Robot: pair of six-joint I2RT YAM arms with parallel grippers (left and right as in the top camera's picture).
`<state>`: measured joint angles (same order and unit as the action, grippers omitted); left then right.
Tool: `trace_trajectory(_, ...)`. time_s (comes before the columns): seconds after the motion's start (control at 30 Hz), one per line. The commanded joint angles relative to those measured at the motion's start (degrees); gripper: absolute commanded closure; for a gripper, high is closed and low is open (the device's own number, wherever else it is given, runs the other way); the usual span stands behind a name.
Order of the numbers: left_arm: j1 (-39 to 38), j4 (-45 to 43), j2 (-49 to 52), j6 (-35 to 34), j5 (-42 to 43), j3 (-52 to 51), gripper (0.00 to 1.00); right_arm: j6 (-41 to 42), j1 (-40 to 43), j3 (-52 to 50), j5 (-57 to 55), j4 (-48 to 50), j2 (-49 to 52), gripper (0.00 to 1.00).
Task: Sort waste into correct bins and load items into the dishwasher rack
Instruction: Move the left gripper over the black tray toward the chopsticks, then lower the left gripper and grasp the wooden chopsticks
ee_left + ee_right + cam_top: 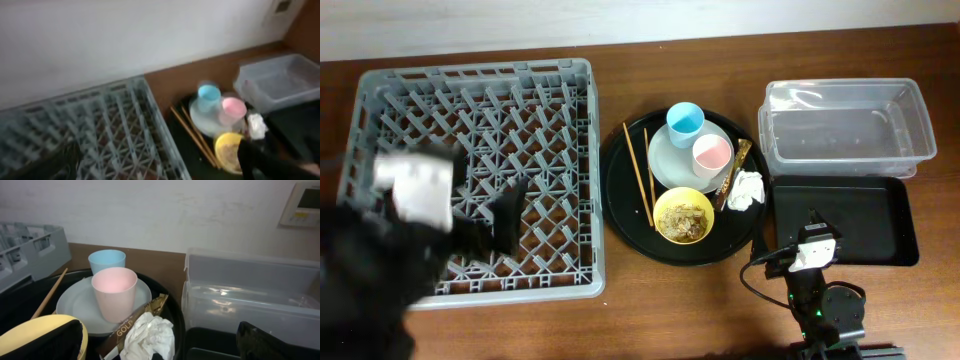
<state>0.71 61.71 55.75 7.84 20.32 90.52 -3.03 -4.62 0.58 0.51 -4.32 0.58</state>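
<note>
The grey dishwasher rack (480, 70) fills the left, and my left gripper (508, 215) hangs open and blurred over it, nothing between its fingers (260, 160). On the round black tray (620, 200) stand a yellow bowl (684, 216) of beige scraps, a pink cup (712, 153) and a blue cup (685, 122) on a grey plate (665, 160), and two chopsticks (638, 172). A gold-brown wrapper (135, 320) and a crumpled napkin (149, 336) lie just ahead of my open right gripper (160, 352). A clear tub (840, 85) and a black rectangular tray (860, 215) sit on the right.
The wall runs along the table's far edge behind the rack and tub. My right arm's base (820, 310) is at the front edge, below the black rectangular tray. Bare wood shows between the rack and the round tray.
</note>
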Motion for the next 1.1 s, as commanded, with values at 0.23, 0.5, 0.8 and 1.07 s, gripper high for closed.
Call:
trace_trajectory(0.23,-0.17,4.39,29.2,-5.77,23.41,20.68,0.01,0.24,0.24,-0.26,-0.31,-0.24,-0.37,0.01)
trace_trajectory(0.5,-9.09,10.19,40.04,-14.91,13.38,19.32,1.0,0.26,0.24,-0.26,-0.31,-0.24,-0.37,0.01)
trace_trajectory(0.8,-28.59,2.64,53.83,-26.1,-12.87,18.91,0.59,0.24,0.24,-0.26,-0.31,-0.24,-0.37,0.01)
trace_trajectory(1.07,-29.49,2.32,62.25,-26.29,-14.01,18.91,0.57,0.24,0.24,-0.26,-0.31,-0.24,-0.37,0.02)
